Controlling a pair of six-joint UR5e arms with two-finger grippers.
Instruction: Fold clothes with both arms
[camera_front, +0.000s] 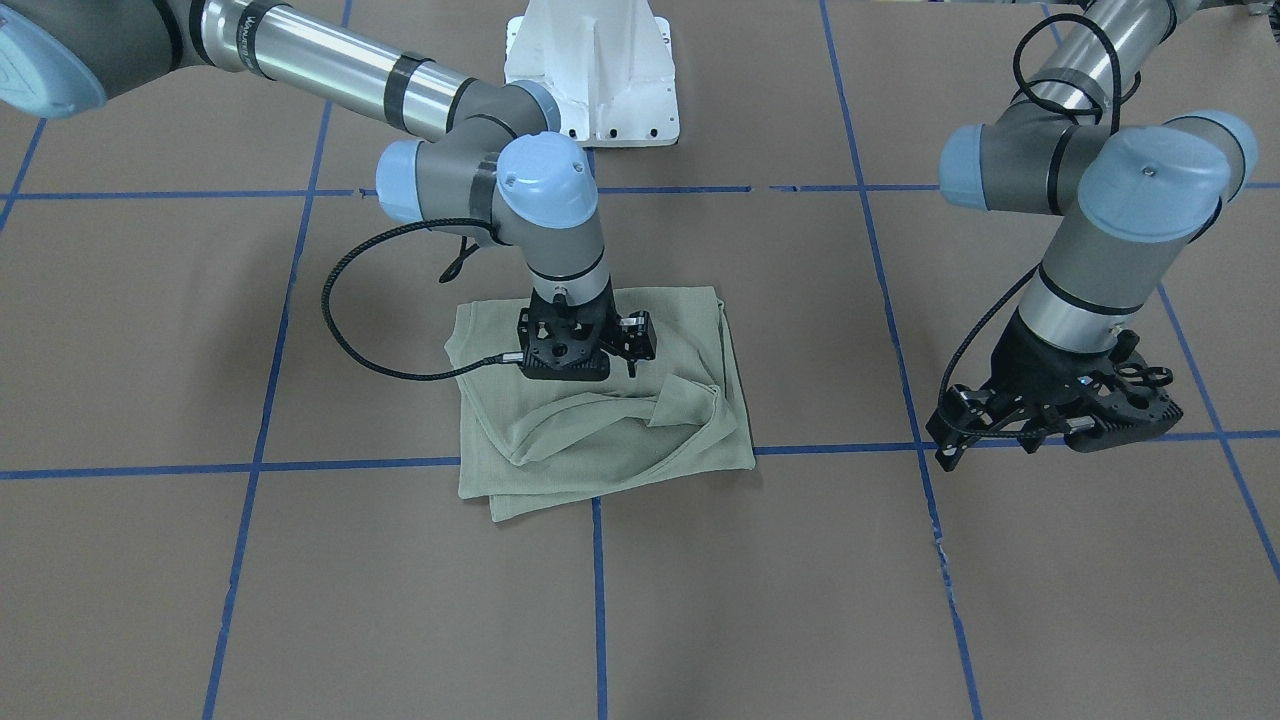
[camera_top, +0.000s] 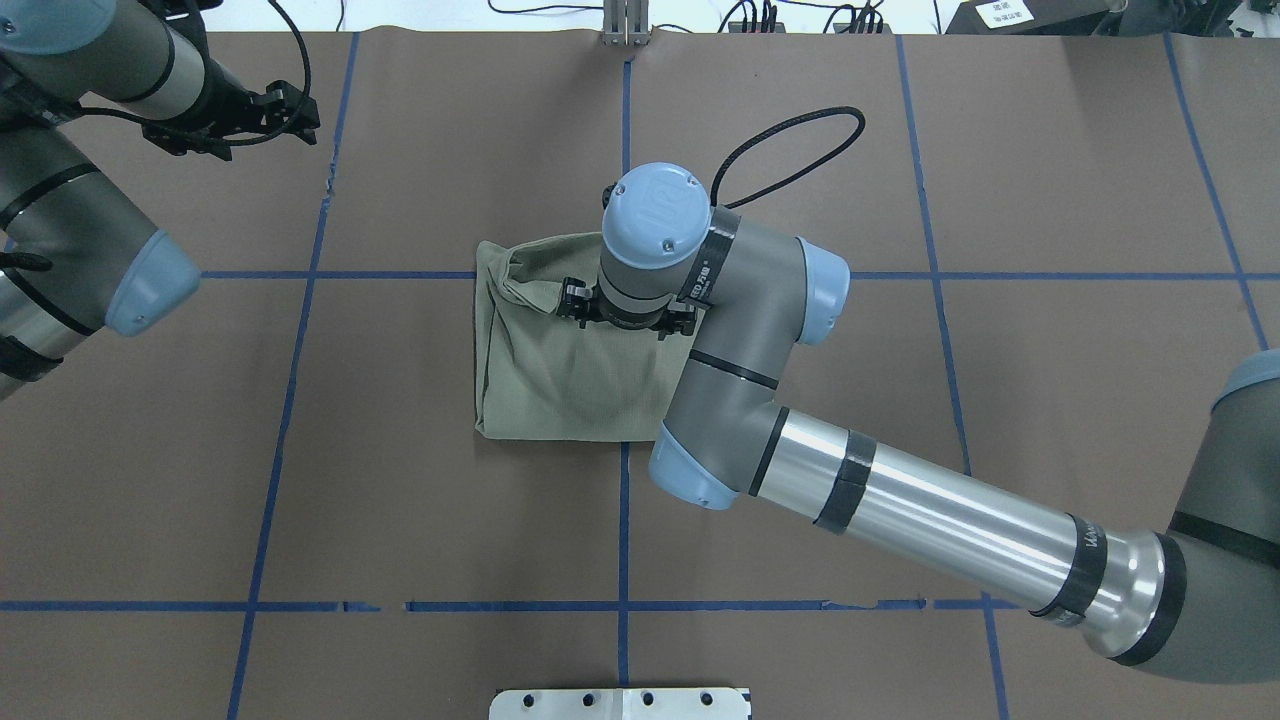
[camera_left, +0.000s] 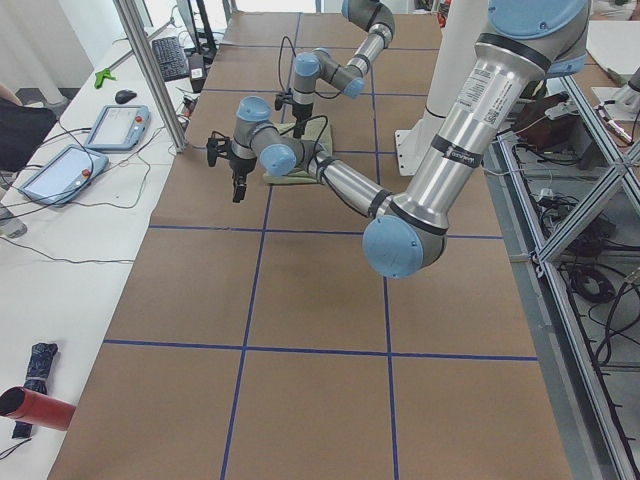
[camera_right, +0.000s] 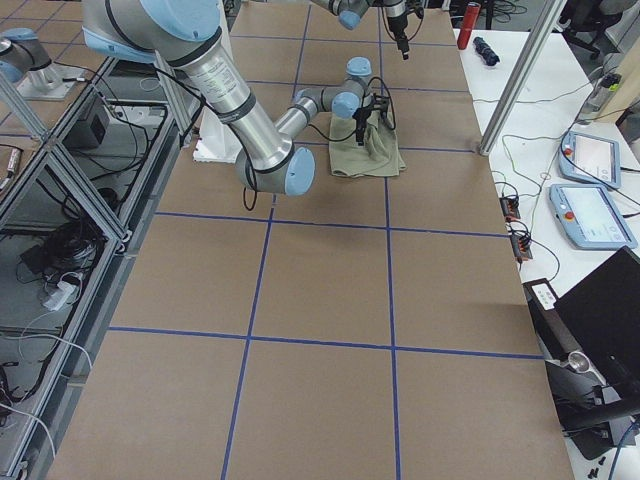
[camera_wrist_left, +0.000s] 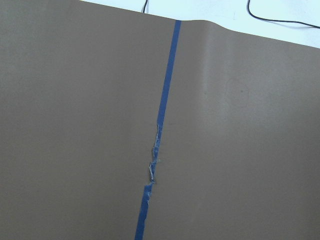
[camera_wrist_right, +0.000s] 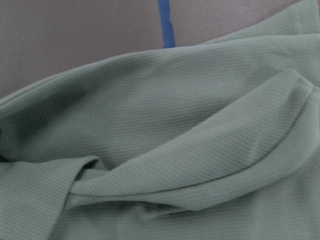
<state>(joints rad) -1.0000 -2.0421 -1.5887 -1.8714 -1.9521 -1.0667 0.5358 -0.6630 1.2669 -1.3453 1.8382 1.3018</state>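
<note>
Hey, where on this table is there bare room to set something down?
Bare table lies between the shirt and the left gripper, and across the whole operator-side row past the shirt. Crowded: the centre, where the right gripper stands over the shirt.

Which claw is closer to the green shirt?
Right. The right gripper sits directly over the shirt, close to the cloth; the left gripper hangs off to one side over the table.

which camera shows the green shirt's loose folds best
The exterior front-facing view: the shirt lies nearly whole, its bunched fold facing the camera. Overhead, the right arm hides part. The side views show it small; the right wrist view only close-up fabric; the left wrist none.
</note>
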